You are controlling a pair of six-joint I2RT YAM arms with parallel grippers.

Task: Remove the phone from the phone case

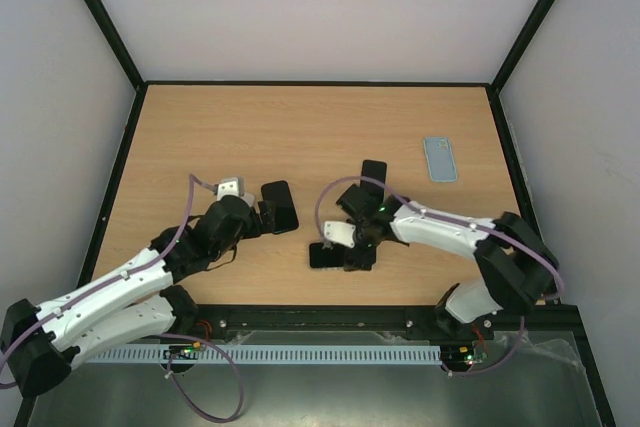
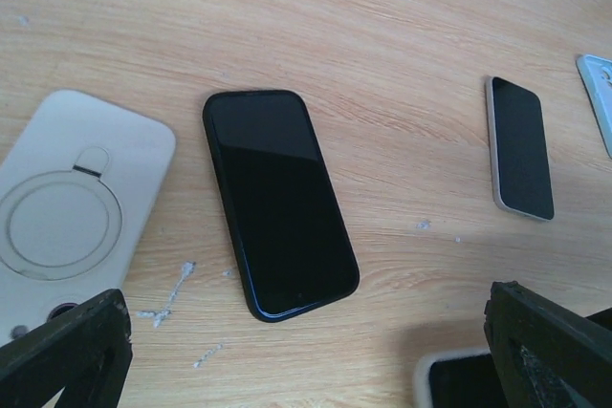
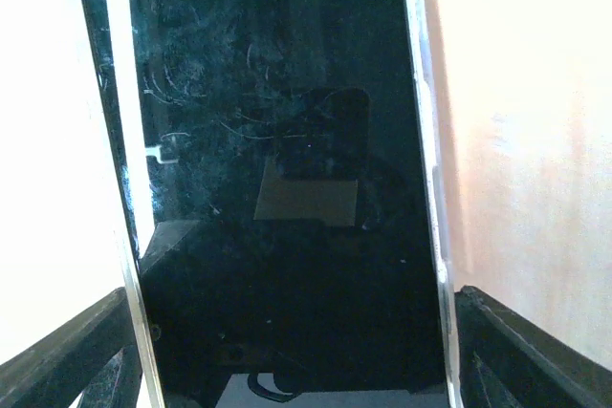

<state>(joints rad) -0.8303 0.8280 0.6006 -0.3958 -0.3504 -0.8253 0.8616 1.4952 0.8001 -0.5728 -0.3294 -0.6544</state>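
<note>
A phone [image 3: 287, 140] with a dark screen, in a pale phone case [image 3: 428, 140], fills the right wrist view. My right gripper [image 3: 292, 332] is shut across it, one finger [image 3: 67, 360] against each long side. From above, this phone [image 1: 322, 256] lies near the table's front edge under the right gripper [image 1: 352, 245]. My left gripper [image 2: 311, 360] is open with bare table between its fingers [image 2: 67, 351], just short of a black phone in a dark case [image 2: 277, 203]. In the top view the left gripper [image 1: 266, 213] sits at that phone's [image 1: 280, 205] near-left end.
A white case with a ring mark [image 2: 72, 212] lies left of the black phone. A phone in a beige case [image 2: 521, 147] lies further right, also visible from above [image 1: 374, 174]. A light blue case [image 1: 439, 158] lies at the back right.
</note>
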